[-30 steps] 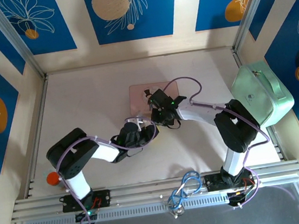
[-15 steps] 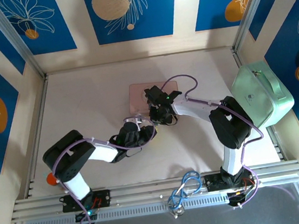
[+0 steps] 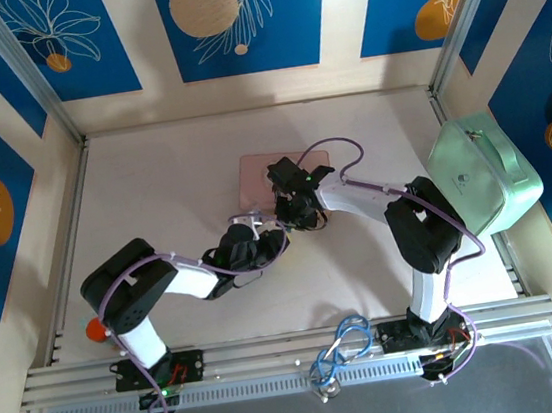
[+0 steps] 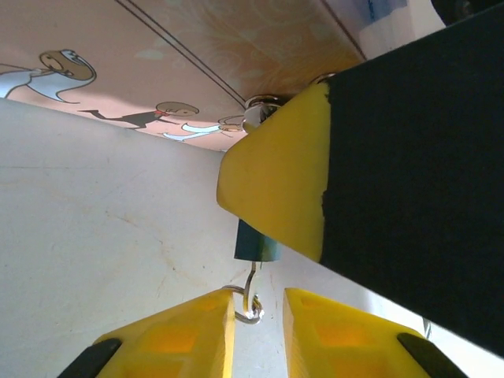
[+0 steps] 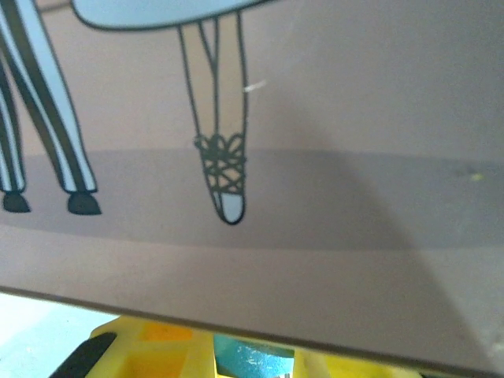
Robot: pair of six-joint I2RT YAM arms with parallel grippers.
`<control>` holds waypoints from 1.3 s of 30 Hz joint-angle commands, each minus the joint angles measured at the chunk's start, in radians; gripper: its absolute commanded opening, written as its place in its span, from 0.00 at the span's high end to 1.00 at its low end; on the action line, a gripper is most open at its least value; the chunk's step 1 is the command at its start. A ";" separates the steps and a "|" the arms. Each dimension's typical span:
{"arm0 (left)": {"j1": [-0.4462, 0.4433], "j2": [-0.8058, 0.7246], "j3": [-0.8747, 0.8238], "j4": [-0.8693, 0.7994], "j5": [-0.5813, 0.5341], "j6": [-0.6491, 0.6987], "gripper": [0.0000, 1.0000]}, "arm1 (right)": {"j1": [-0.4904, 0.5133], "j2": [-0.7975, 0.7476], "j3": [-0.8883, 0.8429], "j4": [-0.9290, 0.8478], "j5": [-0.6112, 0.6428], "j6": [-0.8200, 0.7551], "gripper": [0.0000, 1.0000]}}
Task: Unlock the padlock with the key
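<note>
Left wrist: padlock (image 4: pixel 256 242) shackle between left gripper (image 4: pixel 260 299) fingers (image 4: pixel 189 335), slightly parted; right gripper (image 5: pixel 253 352) — clamping its body.

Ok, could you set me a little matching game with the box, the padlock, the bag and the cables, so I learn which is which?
Things:
1. box
2. padlock
3. bag
4. cables

Descriptions:
A. pale green, far right in the overhead view
B. blue, looped, low in the middle of the overhead view
C. pink, with cartoon figures drawn on it
D. teal, small, with a thin silvery shackle

Pairs: 1-C, 2-D, 3-A, 4-B
</note>
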 commanded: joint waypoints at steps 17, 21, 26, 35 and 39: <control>0.030 0.053 0.047 0.053 0.035 -0.003 0.96 | 0.004 0.030 0.001 -0.052 -0.064 0.018 0.81; 0.030 0.051 0.049 0.053 0.044 -0.007 0.99 | 0.001 0.024 -0.007 -0.037 -0.066 0.019 0.78; 0.032 0.041 0.044 0.058 0.052 -0.010 1.00 | -0.012 -0.036 -0.074 0.078 -0.077 0.023 0.49; 0.040 0.027 0.047 0.030 0.078 -0.004 1.00 | -0.042 -0.303 -0.431 0.595 -0.060 0.118 0.35; 0.048 0.039 0.031 0.091 0.078 -0.034 1.00 | -0.054 -0.349 -0.597 0.825 -0.061 0.190 0.34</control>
